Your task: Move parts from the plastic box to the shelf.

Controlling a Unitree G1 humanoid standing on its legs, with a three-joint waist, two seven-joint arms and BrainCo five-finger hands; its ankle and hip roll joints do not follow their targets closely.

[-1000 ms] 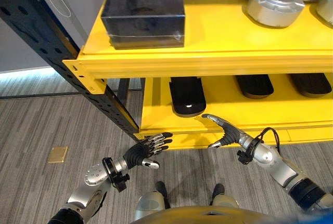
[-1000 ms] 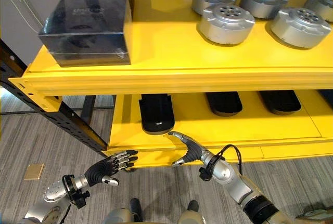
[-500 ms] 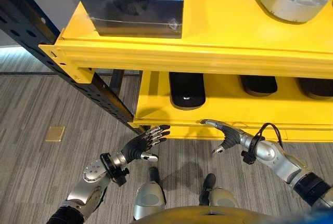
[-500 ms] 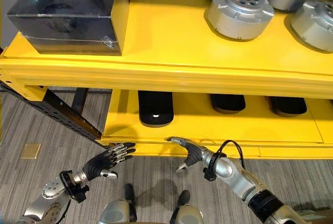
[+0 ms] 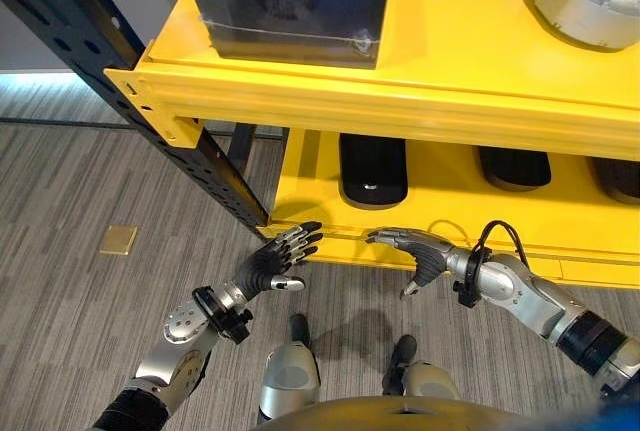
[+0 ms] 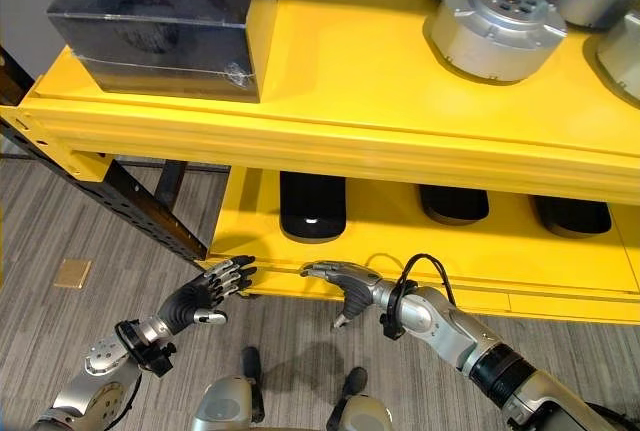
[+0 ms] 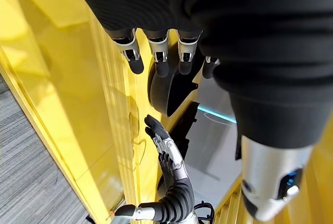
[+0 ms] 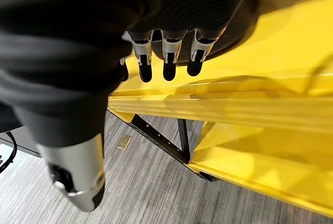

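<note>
The right hand [image 5: 418, 250] has drawn back from over the lower shelf [image 5: 450, 213]: a second ago its fingers reached onto the yellow surface just near of the leftmost black part [image 5: 372, 168], and now they lie along the shelf's near edge, further left, with the thumb hanging below it. The left hand [image 5: 270, 266] has come slightly forward, so its straight fingers now touch that same near edge at the left corner; the two hands are nearer each other than before.
</note>
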